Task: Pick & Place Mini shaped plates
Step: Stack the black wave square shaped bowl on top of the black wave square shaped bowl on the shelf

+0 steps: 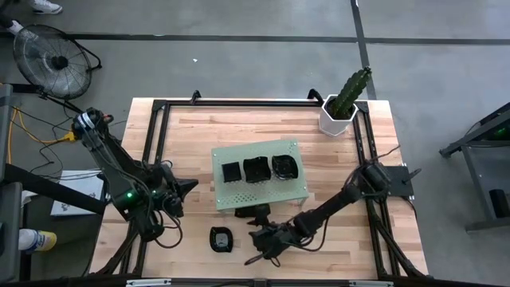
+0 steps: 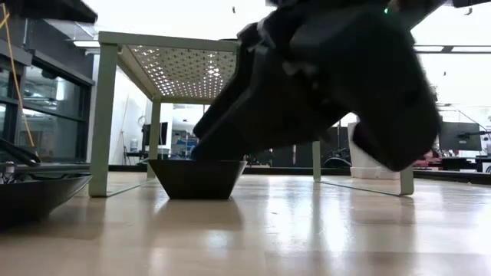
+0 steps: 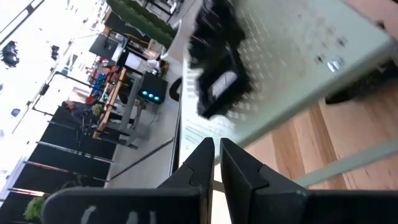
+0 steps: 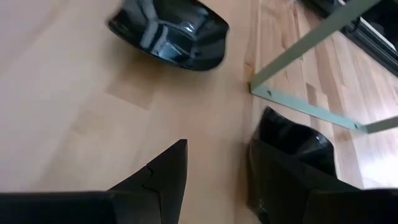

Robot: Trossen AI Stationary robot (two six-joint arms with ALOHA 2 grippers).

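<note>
Your right gripper (image 4: 214,177) is part open, low over the table (image 1: 343,239). A black dish (image 4: 292,146) sits just ahead of one finger (image 4: 280,180); centre on its rim before you close. Left gripper (image 3: 214,165) is narrow, empty, beside the green board (image 1: 259,174).

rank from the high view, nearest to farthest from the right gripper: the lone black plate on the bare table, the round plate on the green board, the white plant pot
1. The lone black plate, on the bare wood just left of the right gripper at the table's near edge.
2. The round plate, rightmost of three on the green board, farther up the table.
3. The white plant pot, at the far right corner.
</note>
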